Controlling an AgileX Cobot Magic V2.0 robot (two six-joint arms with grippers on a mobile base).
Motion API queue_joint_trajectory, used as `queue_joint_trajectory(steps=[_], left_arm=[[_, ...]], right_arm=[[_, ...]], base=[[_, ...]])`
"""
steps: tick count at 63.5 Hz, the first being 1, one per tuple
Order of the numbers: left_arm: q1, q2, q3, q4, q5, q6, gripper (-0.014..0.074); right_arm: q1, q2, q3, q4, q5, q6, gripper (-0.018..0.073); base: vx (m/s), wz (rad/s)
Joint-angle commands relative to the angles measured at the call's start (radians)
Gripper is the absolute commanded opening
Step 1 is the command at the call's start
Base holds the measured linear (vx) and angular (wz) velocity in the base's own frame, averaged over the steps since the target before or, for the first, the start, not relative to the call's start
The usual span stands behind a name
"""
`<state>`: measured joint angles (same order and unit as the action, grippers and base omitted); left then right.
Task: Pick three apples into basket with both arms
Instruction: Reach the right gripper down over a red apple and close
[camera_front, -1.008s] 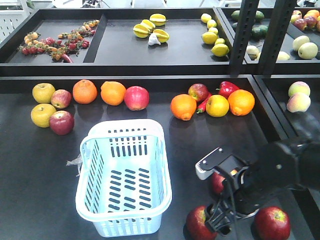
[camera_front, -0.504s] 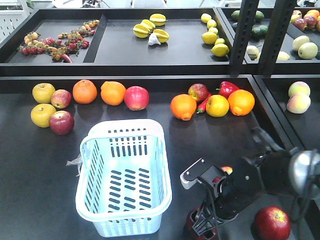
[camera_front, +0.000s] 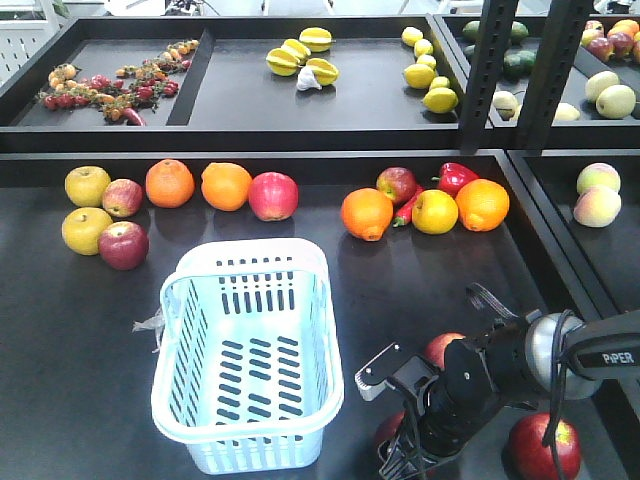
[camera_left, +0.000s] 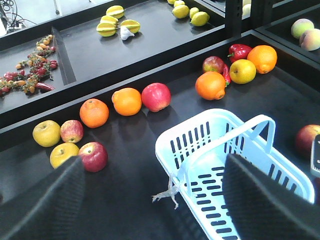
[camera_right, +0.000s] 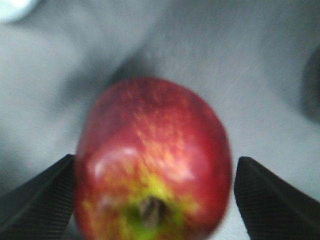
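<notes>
A black tabletop (camera_front: 80, 330) fronts raised black trays (camera_front: 370, 100), split by perforated uprights (camera_front: 487, 70).

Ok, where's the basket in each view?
Front view: basket lower left of centre.
Left wrist: basket lower right, cut by the frame edge.
Right wrist: not clearly in it; pale blur top left might be it.
Shared landmark: orange beyond its far right corner, front and left wrist only.
</notes>
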<state>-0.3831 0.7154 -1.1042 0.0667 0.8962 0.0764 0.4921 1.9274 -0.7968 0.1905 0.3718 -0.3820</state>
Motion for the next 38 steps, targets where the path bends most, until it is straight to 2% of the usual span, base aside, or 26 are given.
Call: queue_joint_trajectory(steps=[1, 9, 14, 28, 38], left_arm=[[0.002, 0.001, -0.030, 0.002, -0.062, -0.008, 0.0540], [0.002, 0.001, -0.030, 0.002, -0.062, -0.008, 0.0540], [0.002, 0.001, -0.030, 0.002, -0.062, -0.008, 0.0540], [0.002, 0.001, -0.030, 0.002, -0.062, -0.008, 0.0540], [0.002, 0.001, -0.030, 0.002, -0.062, -0.008, 0.0540]], right_arm=[[0.000, -0.038, -0.022, -0.003, -0.015, -0.009, 0.0505], [-0.001, -0.038, -0.022, -0.004, -0.002, -0.009, 0.0405], [-0.004, -0.038, -0.022, -0.005, 0.015, -0.009, 0.0375], [-0.004, -0.074, -0.022, -0.037, 0.088, 0.023, 0.0368], [-0.004, -0.180, -0.022, -0.123, 0.166, 0.117, 0.0368]], base=[[0.00, 0.00], [0.00, 0.00], [0.00, 0.00], [0.00, 0.00], [0.00, 0.00]])
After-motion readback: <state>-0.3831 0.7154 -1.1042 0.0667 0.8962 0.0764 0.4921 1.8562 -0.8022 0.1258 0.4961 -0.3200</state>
